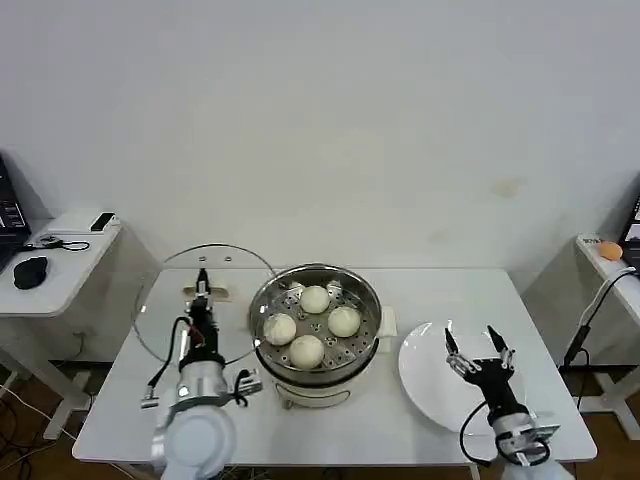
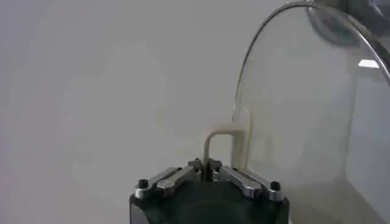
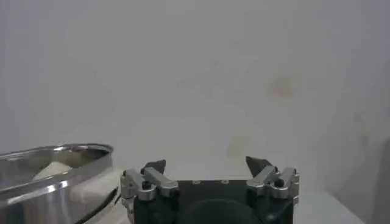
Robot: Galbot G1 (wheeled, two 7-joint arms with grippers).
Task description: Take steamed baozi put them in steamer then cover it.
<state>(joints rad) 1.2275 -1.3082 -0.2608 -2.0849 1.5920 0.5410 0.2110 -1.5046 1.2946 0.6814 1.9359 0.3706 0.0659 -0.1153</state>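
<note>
Head view: one steamer [image 1: 316, 330] at the middle of the white desk [image 1: 440, 285], shiny steel wall on a white base, uncovered. Four steamed baozi [image 1: 314, 299] inside on the perforated tray, cream-white and round, spread in a loose diamond, one toward each side, none stacked. One cover [image 1: 165, 300] lifted off the desk just to the left of the steamer, clear glass held roughly level, metal rim close beside the pot's rim. One white plate [image 1: 425, 375] flat on the desk to the right of the steamer, bare.

Left gripper [image 1: 203, 290] raised beside the pot, clamped tight on the cover's white handle. Left wrist view: same left gripper [image 2: 208, 167] with fingers pressed together on the cream handle loop, the glass disc of the cover [image 2: 304, 109] curving up beyond it.

Right gripper [image 1: 478, 348] hovering over the plate, fingers spread wide apart, holding nothing. Right wrist view: right gripper [image 3: 210, 163] with both tips well apart, rim of the steamer [image 3: 55, 159] off to one side, a pale baozi [image 3: 52, 168] peeking above that rim.
</note>
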